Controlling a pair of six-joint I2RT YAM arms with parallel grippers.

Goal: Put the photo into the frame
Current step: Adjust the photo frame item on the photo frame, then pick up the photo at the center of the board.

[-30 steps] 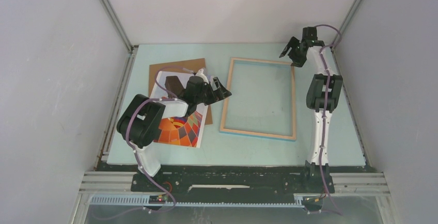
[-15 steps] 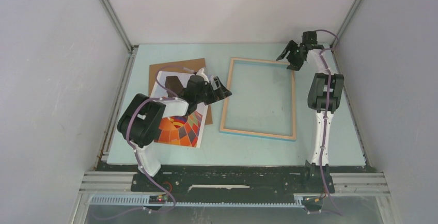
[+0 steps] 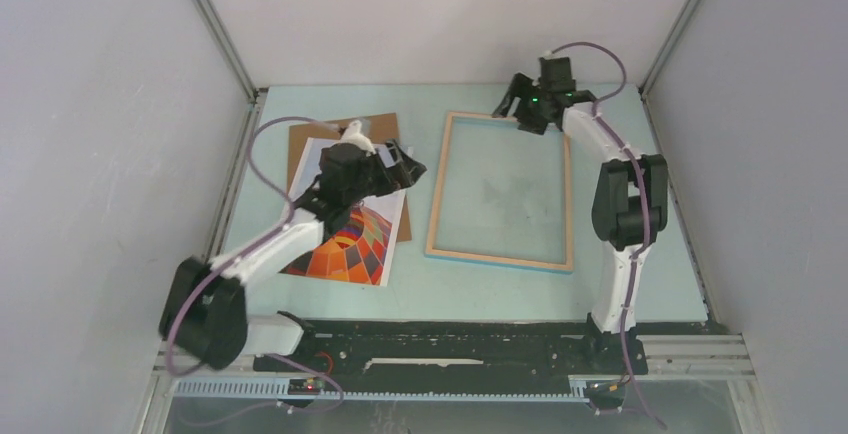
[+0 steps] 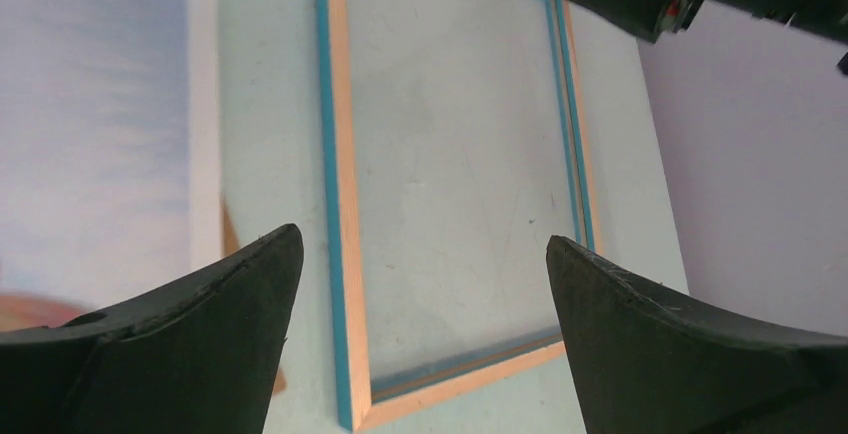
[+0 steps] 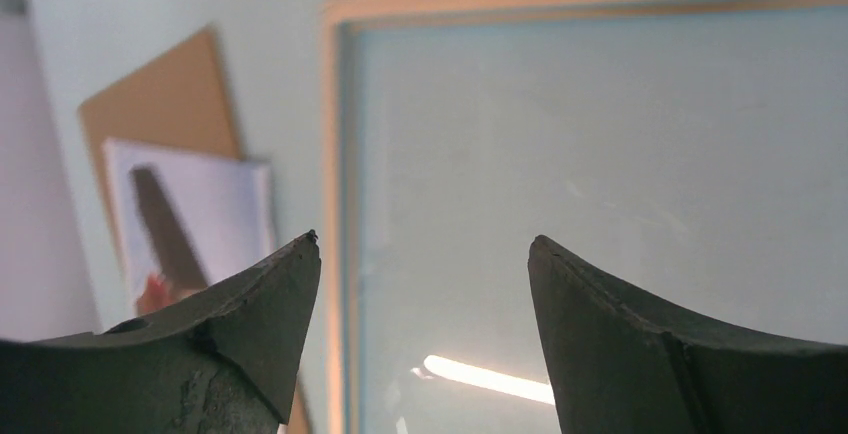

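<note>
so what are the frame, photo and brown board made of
The frame looks like light matt wood, blue along its edges. The photo: paper print, thin, flat, white border. The brown board: probably cardboard or fibreboard, plain dull surface.

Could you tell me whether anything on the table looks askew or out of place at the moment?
Only mildly: the photo lies tilted on the brown backing board, its near end overhanging the board onto the table. The frame lies flat and empty, wood side up, slightly turned. Nothing looks damaged.

Bright, even, diffuse light; soft faint shadows; right wrist view blurred; glare streak on frame [image 5: 600, 154] glass
</note>
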